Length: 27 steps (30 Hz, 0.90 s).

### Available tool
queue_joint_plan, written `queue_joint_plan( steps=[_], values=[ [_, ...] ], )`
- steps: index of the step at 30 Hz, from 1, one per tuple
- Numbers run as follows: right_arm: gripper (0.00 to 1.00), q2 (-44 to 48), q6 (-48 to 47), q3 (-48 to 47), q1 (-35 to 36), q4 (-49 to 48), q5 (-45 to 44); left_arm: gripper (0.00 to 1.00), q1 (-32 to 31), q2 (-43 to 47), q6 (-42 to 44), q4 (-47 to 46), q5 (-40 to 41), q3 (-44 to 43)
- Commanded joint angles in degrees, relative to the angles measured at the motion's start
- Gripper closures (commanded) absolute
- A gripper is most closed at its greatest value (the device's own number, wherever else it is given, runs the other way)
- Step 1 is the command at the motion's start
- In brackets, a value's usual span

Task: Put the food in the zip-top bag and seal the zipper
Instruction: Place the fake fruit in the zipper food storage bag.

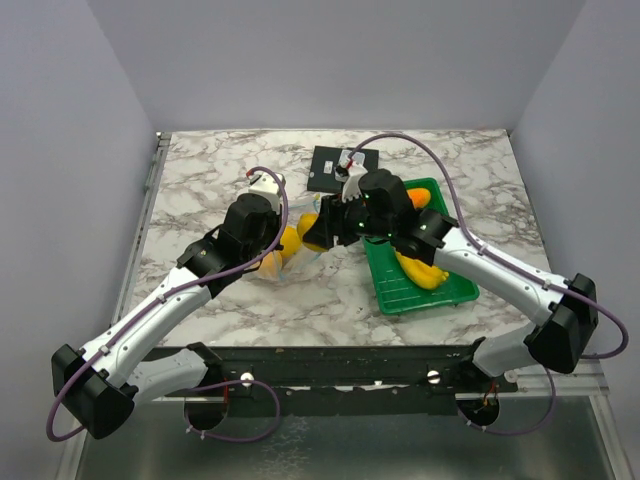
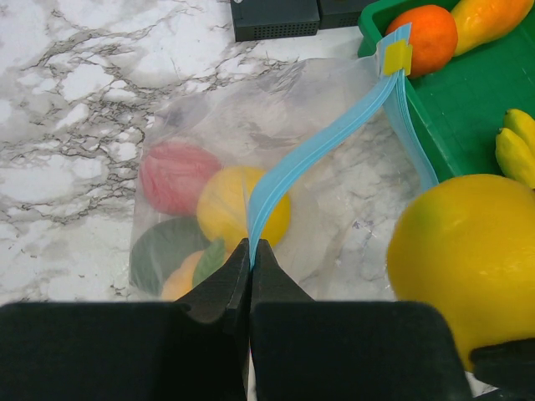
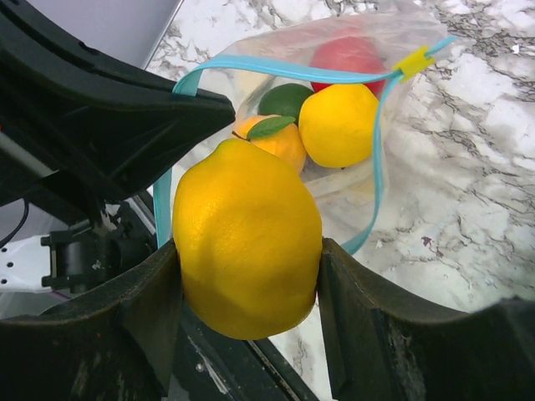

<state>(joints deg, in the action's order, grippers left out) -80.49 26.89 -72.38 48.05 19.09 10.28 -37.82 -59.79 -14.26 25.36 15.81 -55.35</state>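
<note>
Jaws of left gripper (image 2: 251, 248) clamping shut on zipper (image 2: 334, 134). Right gripper (image 3: 248, 276), half spread, gripping yellow lemon (image 3: 242, 209) at zip-top bag (image 2: 209, 117) mouth. Bag lying beside green tray (image 2: 468, 117), arms hiding most of it overhead. Fruits inside blurring; green one (image 3: 284, 98) perhaps lime.

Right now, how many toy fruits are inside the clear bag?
4: red one deepest, green one and yellow one before it, leafy orange one nearest the opening. Others may be hidden.

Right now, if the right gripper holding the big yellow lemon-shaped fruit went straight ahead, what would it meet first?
Probably the small orange fruit with a green leaf, just inside the clear plastic bag's open mouth, the held yellow fruit touching first. Depth is unclear.
</note>
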Motion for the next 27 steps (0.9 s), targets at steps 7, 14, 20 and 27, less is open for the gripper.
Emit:
queue_joint_plan(
  steps=[7, 14, 20, 27],
  values=[
    [0.65, -9.4, -1.3, -8.2, 3.3, 1.1, -9.9, 1.0, 0.1, 0.5, 0.0, -1.0, -1.4, 0.6],
    [0.6, -14.2, -1.9, -11.4, 4.5, 3.8, -14.9, 1.0, 0.1, 0.9, -0.1, -1.0, -1.3, 0.6],
    [0.45, -16.0, -2.1, -11.3, 5.8, 4.6, -16.6, 1.0, 0.1, 0.8, 0.0, -1.0, -1.4, 0.6],
    [0.21, -14.2, -1.8, -9.1, 6.4, 3.1, -18.0, 1.0, 0.1, 0.6, 0.0, -1.0, -1.4, 0.6]
  ],
)
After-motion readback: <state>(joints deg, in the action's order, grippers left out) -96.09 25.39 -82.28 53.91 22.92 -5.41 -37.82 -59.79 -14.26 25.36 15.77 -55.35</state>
